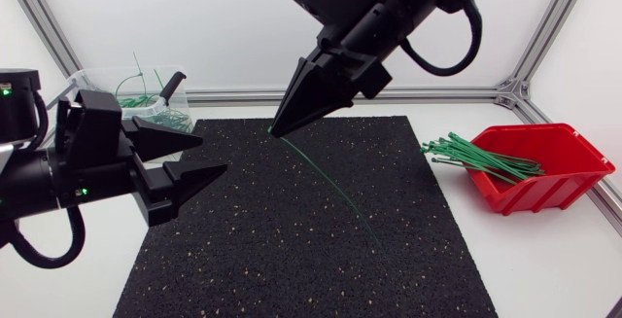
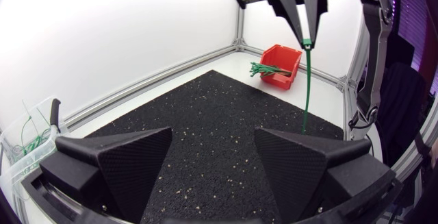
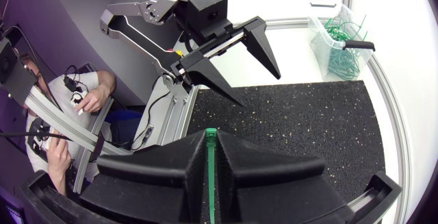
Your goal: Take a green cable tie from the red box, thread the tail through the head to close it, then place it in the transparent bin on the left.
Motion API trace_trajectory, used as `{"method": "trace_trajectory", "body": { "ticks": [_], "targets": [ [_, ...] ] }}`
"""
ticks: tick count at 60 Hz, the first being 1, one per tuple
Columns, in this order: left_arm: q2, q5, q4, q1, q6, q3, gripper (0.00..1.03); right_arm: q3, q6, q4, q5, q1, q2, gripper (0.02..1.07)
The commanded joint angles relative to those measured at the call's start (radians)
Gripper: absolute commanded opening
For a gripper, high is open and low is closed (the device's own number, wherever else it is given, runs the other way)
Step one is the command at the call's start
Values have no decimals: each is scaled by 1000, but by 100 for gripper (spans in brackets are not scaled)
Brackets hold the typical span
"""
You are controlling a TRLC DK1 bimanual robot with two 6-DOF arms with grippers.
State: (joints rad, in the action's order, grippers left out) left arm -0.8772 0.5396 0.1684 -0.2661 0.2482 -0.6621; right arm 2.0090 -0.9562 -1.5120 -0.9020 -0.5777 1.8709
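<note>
My right gripper hangs above the far part of the black mat, shut on the head end of a green cable tie. The tie's tail trails down toward the mat's middle. In the right wrist view the tie shows as a thin green strip pinched between the shut fingers. My left gripper is open and empty at the mat's left edge, pointing toward the tie. The red box with several green ties stands at the right. The transparent bin stands at the far left.
The bin holds several closed green ties and has a black handle. An aluminium frame rail runs along the table's back edge. White tabletop surrounds the mat.
</note>
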Motion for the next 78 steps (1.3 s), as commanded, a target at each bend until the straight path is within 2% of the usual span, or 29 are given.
{"method": "trace_trajectory", "body": {
  "ticks": [1,5,11,19,22,25,34,45,56,68,78],
  "targets": [
    [-22,80,-52,-9,79,1,83,25,-50,-27,-21,-10,39,8],
    [-40,140,-64,-7,105,2,83,27,-73,-37,-34,-11,54,8],
    [-83,284,-118,-7,138,12,83,33,-118,-70,-54,-13,80,8],
    [-132,372,-210,-9,140,25,83,27,-150,-82,-84,-11,86,8],
    [-164,461,-230,1,158,29,83,25,-170,-94,-95,-11,91,8],
    [-183,505,-253,2,166,36,83,23,-177,-105,-106,-11,96,8],
    [-215,527,-342,-2,184,78,83,25,-210,-123,-137,-27,105,8],
    [-226,588,-356,5,184,59,83,25,-233,-129,-156,-50,119,8],
    [-235,666,-377,5,168,48,83,36,-335,-208,-202,-57,146,8],
    [-246,715,-403,5,126,44,82,59,-392,-252,-241,-54,175,8],
    [-249,764,-432,11,111,52,69,82,-408,-261,-264,-57,195,8]
  ]
}}
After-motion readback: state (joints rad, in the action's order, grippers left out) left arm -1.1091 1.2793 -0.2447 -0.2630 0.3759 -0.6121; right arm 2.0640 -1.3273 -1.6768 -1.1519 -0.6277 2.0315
